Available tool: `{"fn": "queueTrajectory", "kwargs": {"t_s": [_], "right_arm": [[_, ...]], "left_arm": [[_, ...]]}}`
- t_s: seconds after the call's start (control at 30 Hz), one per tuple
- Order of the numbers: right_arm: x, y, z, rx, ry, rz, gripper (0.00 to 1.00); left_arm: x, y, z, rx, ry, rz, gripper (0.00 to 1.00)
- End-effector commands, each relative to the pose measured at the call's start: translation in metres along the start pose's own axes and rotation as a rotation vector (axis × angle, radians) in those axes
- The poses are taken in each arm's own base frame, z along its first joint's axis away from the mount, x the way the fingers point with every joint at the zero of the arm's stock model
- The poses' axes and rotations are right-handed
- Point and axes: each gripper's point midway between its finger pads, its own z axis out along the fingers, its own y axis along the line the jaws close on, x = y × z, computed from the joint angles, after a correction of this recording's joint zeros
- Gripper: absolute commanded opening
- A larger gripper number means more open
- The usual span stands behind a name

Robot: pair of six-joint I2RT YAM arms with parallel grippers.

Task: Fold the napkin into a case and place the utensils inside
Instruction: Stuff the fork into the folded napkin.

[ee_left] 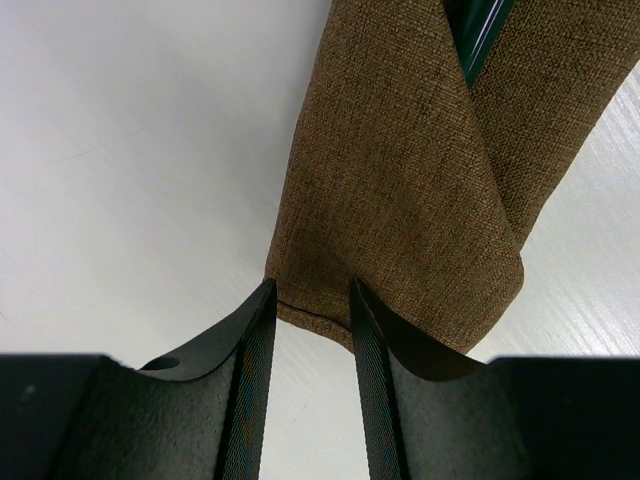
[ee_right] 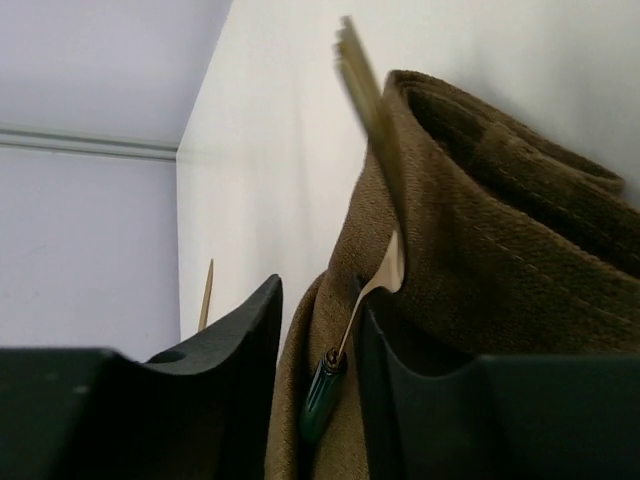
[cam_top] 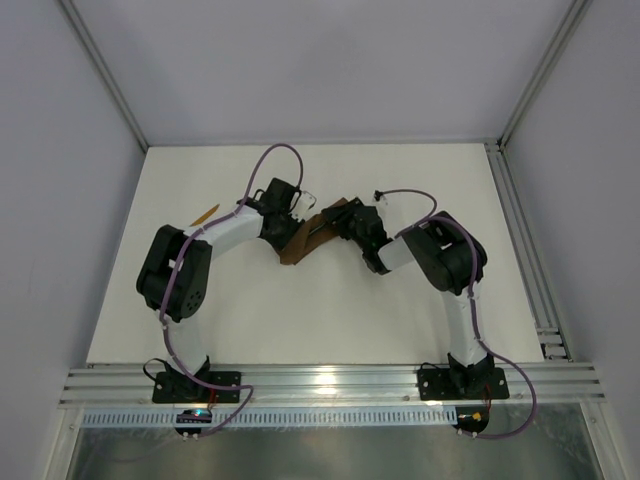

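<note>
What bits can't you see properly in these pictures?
- Top view: the case is mostly hidden under the arms. The loose utensil is too small to tell fork from spoon.
- Left wrist view: a dark handle in the case is cut off by the top edge.
- Right wrist view: a gold tip poking above the case is blurred.

Your top camera looks down from above and behind onto the whole table (cam_top: 330,320). Both wrist cameras sit very close: left looks downward, right low along the table. All three share the case (cam_top: 293,252).
</note>
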Motion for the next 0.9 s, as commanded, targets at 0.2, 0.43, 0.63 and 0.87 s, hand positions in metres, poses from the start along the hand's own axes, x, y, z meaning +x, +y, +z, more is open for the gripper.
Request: {"fn": "queueTrajectory", "kwargs": {"t_s": [0.2,0.43,0.63,0.87], "right_arm": [[-0.008,0.013,-0.024,0.087,0.036,-0.093,0.66],[-0.004,0.013,-0.036,0.177,0.116,-0.14,0.69],[-0.002,0.017,-0.056,0.176,0.196,-0.182,0.69],[0.004,0.084,-0.095,-0.058,0.445,-0.528,0.67]], "left_arm": [[-0.016,0.001,-0.003,0.002,-0.055,-0.004,0.38],[-0.019,0.003,-0.007,-0.006,-0.062,-0.003,0.38],[-0.021,0.005,-0.011,-0.016,-0.069,0.004,0.38],[-0.023,0.002,-0.023,0.002,-0.09,-0.007,0.39]]}}
